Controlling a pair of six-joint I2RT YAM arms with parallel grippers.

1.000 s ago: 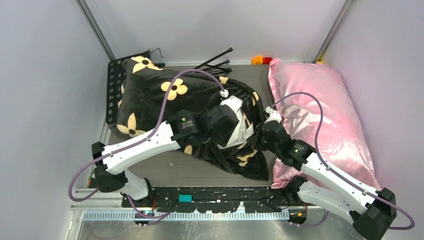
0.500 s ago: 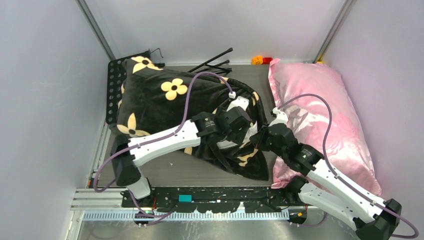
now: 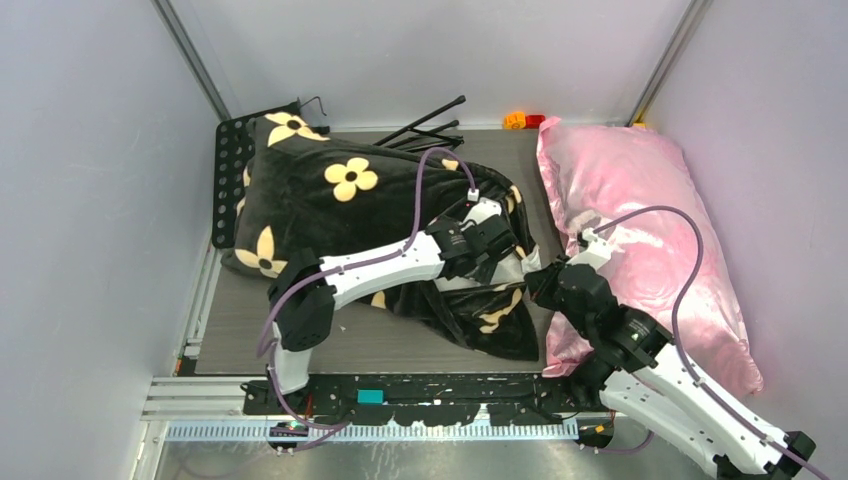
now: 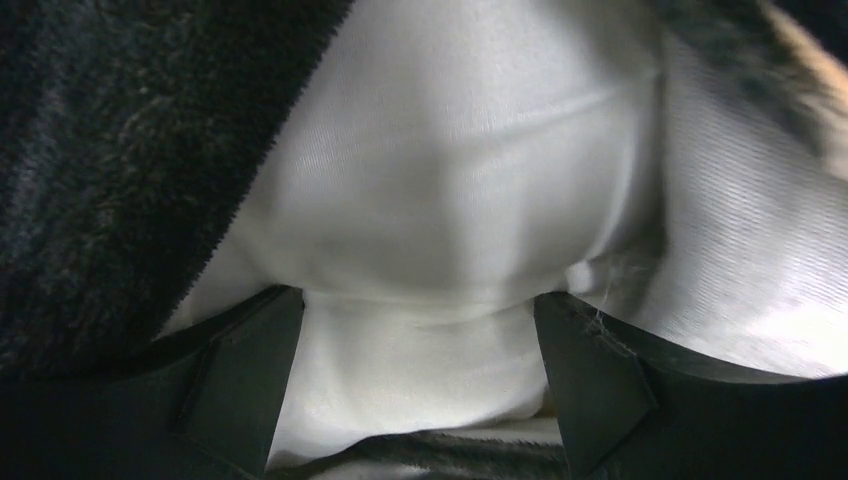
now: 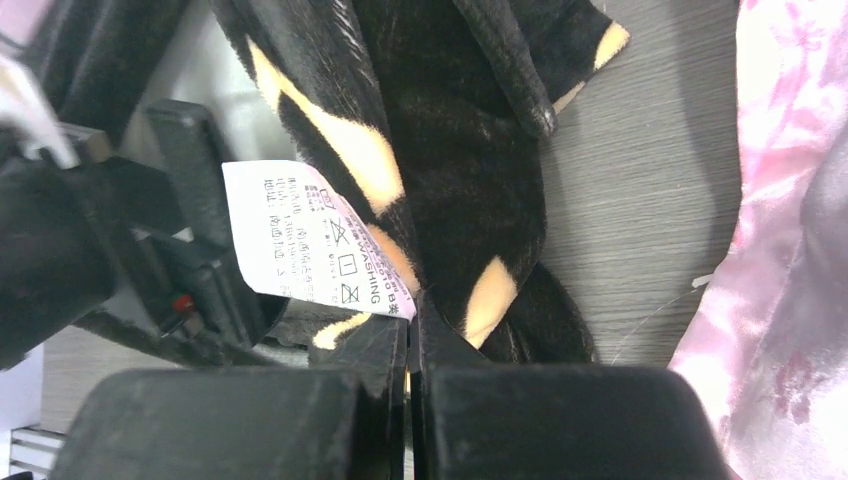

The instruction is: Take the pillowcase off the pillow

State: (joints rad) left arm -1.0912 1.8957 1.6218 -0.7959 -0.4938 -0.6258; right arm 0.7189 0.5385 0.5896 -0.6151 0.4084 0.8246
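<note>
left gripper [image 4: 420, 385] has just spread wide and pushed into the mouth of the pillowcase [image 3: 320, 195], jaws straddling the white pillow [image 4: 450, 200] mid-worktop [image 3: 380, 345], right gripper [image 5: 412, 340] clenched on the pillowcase's care label, so a pillow grab and pull-out looks next.

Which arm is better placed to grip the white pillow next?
Left: the left gripper stands open around the exposed pillow, while the right gripper is shut on the pillowcase's care label.

Pillow [image 4: 440, 200] mostly hidden w/in pillowcase [image 3: 320, 210]; R arm [image 3: 680, 400] elbow cut off btm-right
</note>
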